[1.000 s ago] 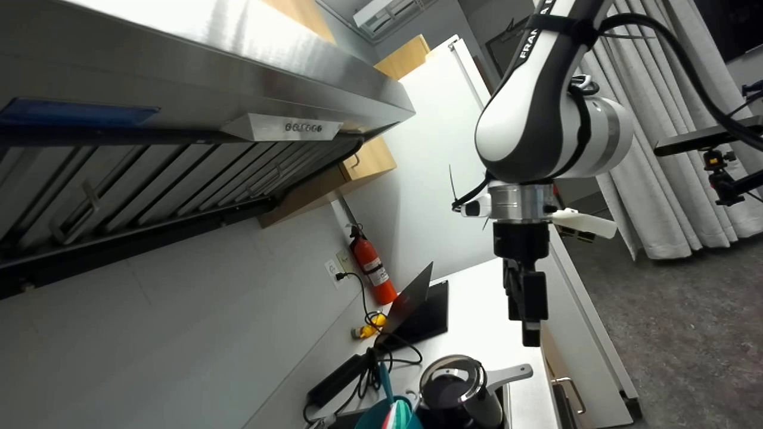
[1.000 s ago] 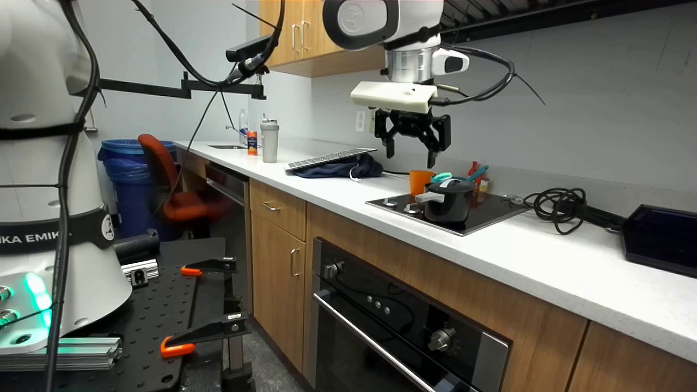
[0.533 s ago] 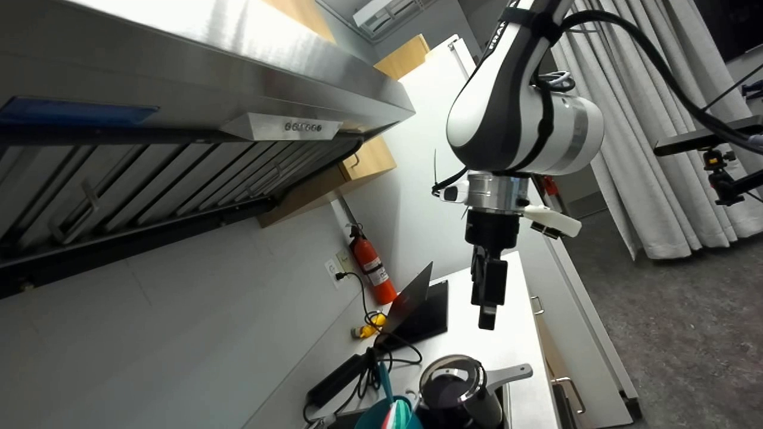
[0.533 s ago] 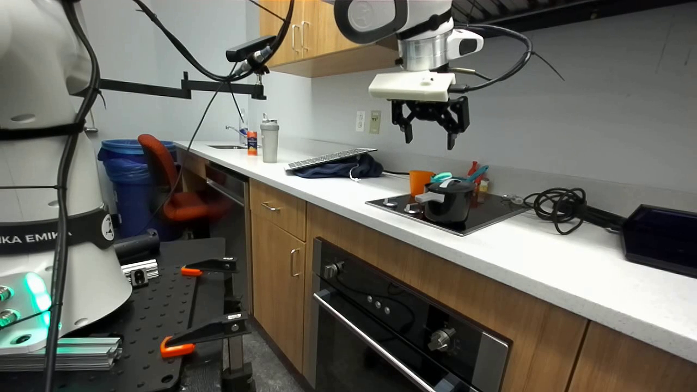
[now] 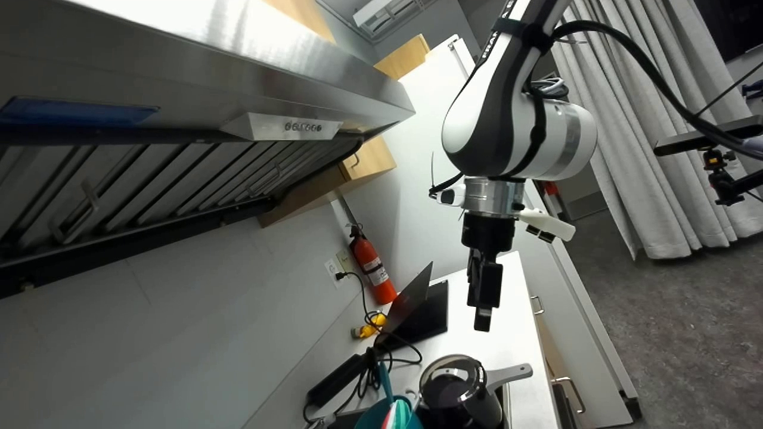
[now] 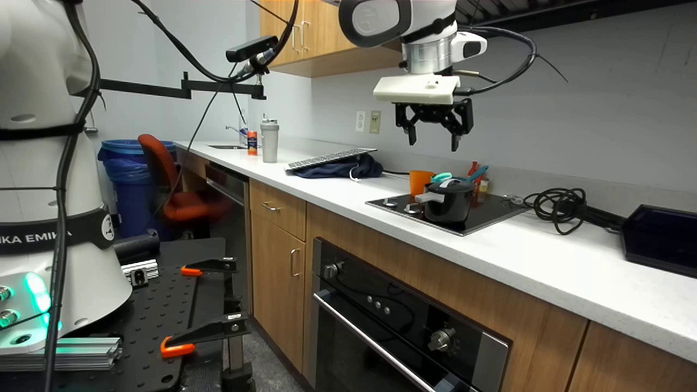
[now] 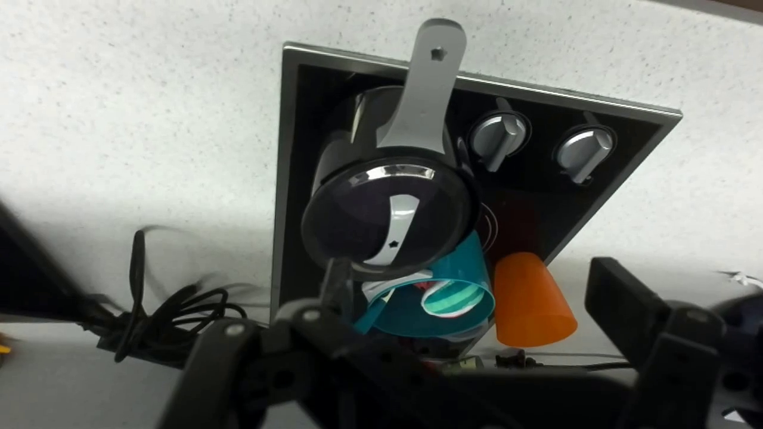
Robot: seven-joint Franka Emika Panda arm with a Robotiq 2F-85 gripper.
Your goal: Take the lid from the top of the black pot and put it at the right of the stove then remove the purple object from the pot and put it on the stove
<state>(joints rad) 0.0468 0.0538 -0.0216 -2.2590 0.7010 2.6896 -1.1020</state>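
Above the stove (image 6: 490, 214), between 11 and 12 o'clock from the black pot (image 6: 456, 210) in an exterior view, the gripper (image 6: 434, 145) hangs with its fingers (image 6: 412, 135) spread wide and nothing between them. Over the last second it has shifted toward 2 o'clock there, while the pot and lid (image 7: 351, 211) stay put. I read this as lining up for the lid, with every step of the task yet to be done. The lid sits on the pot's mouth; the purple object shows in no view and is presumably underneath.

Only the wrist view brings out a star mark in the pale strip (image 7: 400, 223) across the lid, probably its grip. From the lid, the teal cup (image 7: 462, 259) lies at 5 o'clock and the orange cup (image 7: 530, 304) at 4; whether the teal cup touches the pot I cannot tell. What the wrist view lacks is height: both exterior views show a clear gap between fingers and lid. In an exterior view the fingers overlap edge-on, hiding their spread, yet the fire extinguisher (image 5: 374, 265) appears at 10 o'clock from them.
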